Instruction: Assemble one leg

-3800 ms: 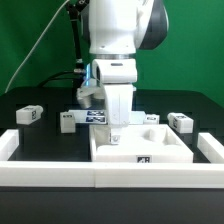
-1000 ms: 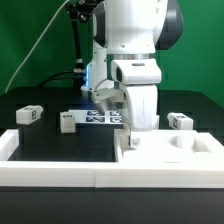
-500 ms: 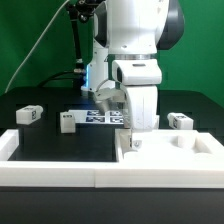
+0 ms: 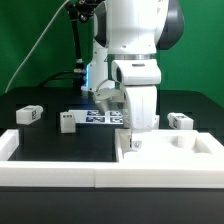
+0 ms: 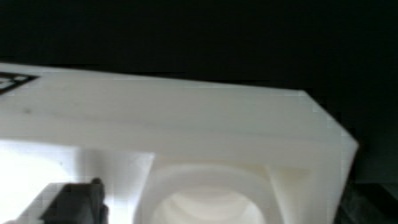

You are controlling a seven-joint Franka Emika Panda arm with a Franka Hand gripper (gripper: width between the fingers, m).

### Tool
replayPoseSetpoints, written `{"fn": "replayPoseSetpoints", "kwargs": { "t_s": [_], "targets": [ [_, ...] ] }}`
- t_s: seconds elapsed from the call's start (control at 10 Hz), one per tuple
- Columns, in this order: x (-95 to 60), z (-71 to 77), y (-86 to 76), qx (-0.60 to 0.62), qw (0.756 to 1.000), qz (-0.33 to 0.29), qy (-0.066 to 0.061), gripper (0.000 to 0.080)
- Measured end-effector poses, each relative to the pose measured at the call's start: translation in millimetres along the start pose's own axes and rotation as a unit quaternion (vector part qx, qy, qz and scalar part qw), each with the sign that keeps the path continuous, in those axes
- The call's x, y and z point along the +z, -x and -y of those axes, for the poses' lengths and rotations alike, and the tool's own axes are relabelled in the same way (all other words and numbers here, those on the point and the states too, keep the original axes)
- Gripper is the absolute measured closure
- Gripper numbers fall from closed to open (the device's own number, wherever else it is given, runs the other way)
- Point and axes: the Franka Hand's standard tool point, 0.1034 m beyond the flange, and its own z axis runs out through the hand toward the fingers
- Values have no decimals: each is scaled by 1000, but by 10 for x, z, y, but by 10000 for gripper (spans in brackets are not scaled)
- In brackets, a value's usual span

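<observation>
The robot's fingers point straight down and meet the big white panel at its corner toward the exterior view's left. Whether they pinch that edge or merely press on it cannot be told. The wrist view shows a dark fingertip on each side of a round socket in the panel. This placement probably serves to steady or shift the panel so that a socket can be reached. No leg appears between the fingers.

Four legs lie loose on the black tabletop, apart from the fingers: the left leg, the middle leg, the right leg just behind the panel, and one mostly hidden behind the gripper. The marker board lies behind the arm. Every tag is a black-and-white square pattern, and no readable words or brand names appear.
</observation>
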Motion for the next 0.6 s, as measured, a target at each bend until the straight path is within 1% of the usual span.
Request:
{"fn": "replayPoseSetpoints", "kwargs": {
  "t_s": [0.1, 0.2, 0.3, 0.6],
  "targets": [
    [-9, -6, -10, 5, 1000, 0, 1, 151],
    [-77, -26, -61, 20, 1000, 1, 6, 151],
    [-171, -13, -124, 30, 999, 3, 10, 151],
    [-447, 118, -308, 84, 996, 5, 21, 151]
  ]
}}
